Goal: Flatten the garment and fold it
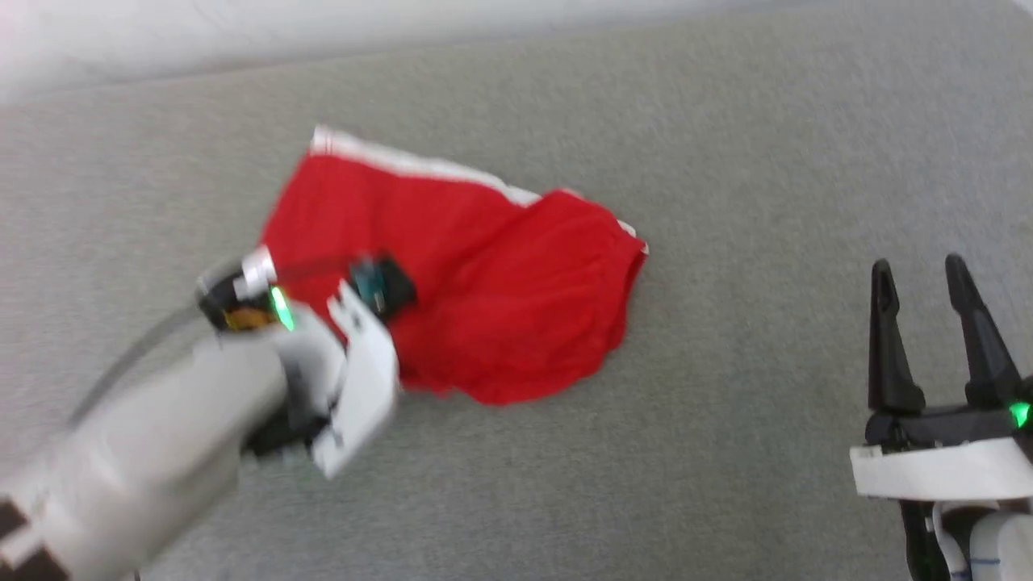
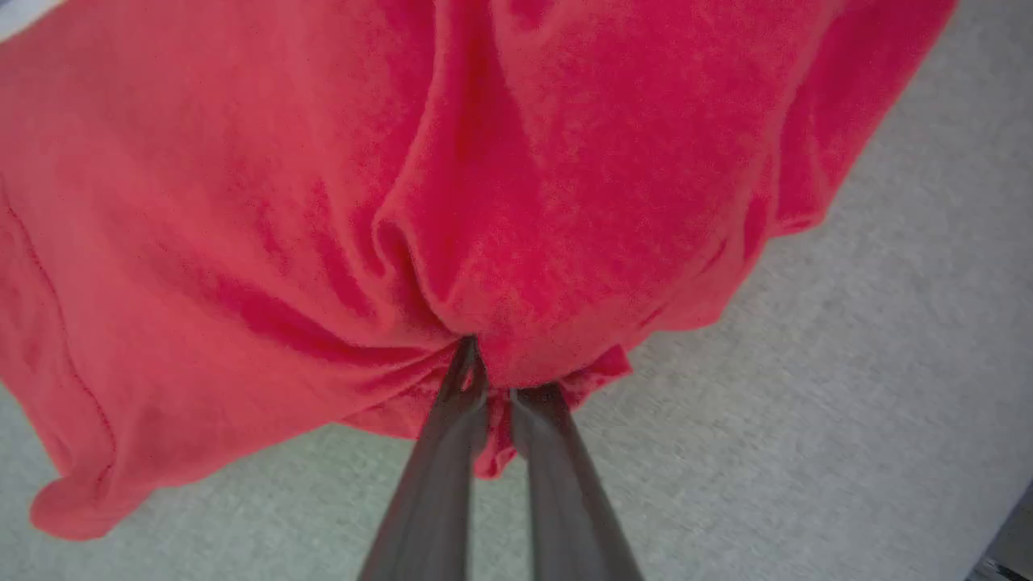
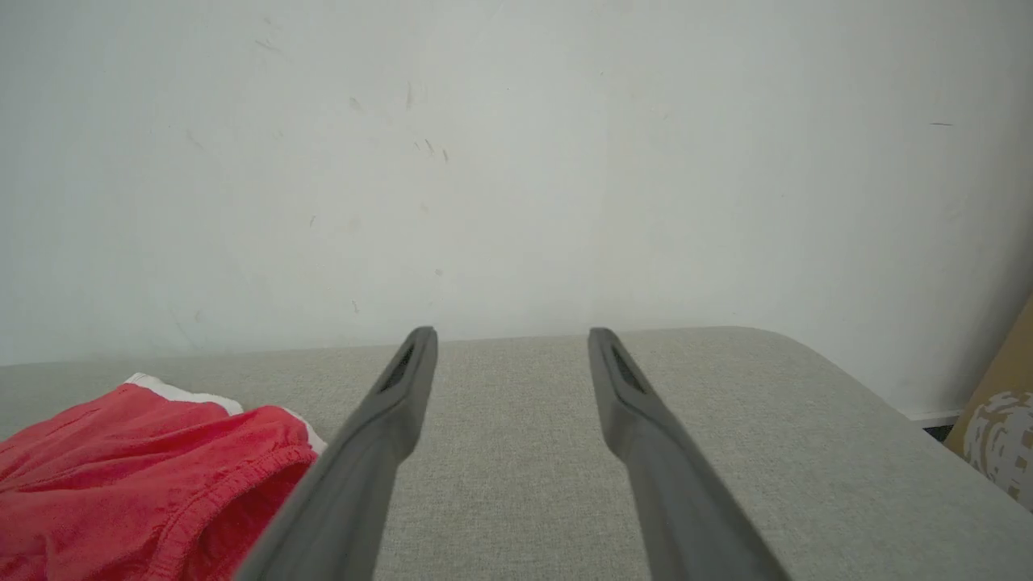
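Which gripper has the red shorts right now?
The left gripper, pinched shut on a fold of the shorts; the right gripper stands open, clear of them.

The shorts [image 1: 468, 282] lie bunched on the upholstered cushion [image 1: 726, 452], at 11 o'clock of the head view's centre, waistband [image 1: 403, 161] toward the right at 3. The left gripper [image 2: 500, 375] is at 8 o'clock, a fold of their near edge between its fingers [image 2: 436, 484]. The right gripper [image 1: 918, 265] stands at 4 o'clock, well apart.

The garment [image 1: 484, 282] was bright red with white trim along its twelve o'clock edge; the surface [image 1: 767, 161] was flecked grey, the wall [image 3: 516, 161] off-white.
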Robot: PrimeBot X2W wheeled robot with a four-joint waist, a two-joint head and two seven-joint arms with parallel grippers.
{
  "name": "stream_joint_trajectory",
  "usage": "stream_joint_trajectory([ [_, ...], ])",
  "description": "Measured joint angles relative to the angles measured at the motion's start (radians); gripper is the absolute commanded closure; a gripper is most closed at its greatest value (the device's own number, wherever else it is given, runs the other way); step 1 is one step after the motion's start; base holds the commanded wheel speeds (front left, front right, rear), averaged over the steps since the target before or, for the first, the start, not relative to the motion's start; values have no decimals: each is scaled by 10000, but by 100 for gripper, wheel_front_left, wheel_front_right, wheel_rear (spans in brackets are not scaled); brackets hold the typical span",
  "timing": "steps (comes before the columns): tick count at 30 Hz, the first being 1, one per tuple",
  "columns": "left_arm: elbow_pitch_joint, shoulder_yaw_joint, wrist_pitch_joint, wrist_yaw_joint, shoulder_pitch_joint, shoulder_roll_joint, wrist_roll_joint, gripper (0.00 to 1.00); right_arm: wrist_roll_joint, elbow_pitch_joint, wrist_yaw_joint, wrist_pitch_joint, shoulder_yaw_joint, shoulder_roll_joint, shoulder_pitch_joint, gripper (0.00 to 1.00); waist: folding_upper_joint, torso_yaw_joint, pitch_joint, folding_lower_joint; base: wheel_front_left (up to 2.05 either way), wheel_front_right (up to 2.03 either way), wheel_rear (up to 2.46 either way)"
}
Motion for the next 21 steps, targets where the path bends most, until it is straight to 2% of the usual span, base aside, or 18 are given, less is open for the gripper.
stream_joint_trajectory([
  [6, -1448, -12, -497, 0, 1921, 240, 21, 100, -17, 4, 0, 0, -155, 0, 423, 0, 0, 563, -654, -2, 0, 0, 0],
  [12, -1973, -56, -633, 6, 3595, -119, 59, 100, -130, -17, 0, 0, -251, -2, 675, 0, 0, 1123, -1130, -2, 0, 0, 0],
  [13, -1914, -79, -731, 77, 3715, -196, 161, 88, -130, -17, 0, 0, -247, 0, 700, 0, 0, 1205, -1196, -2, 0, 0, 0],
  [14, -1864, -86, -805, 159, 3774, -247, 232, 0, -144, -19, 0, 0, -236, 2, 703, 0, 0, 1271, -1264, -2, 0, 0, 0],
  [18, -1939, 128, -1129, 389, 3838, -161, 263, 0, -213, -25, 0, 0, -286, 0, 802, 0, 0, 1482, -1528, -2, 0, 0, 0],
  [21, -2418, 593, -1174, 594, 3622, 384, 176, 0, -215, -29, 0, 0, -311, 0, 941, 0, 0, 1619, -1693, -2, 0, 0, 0],
])
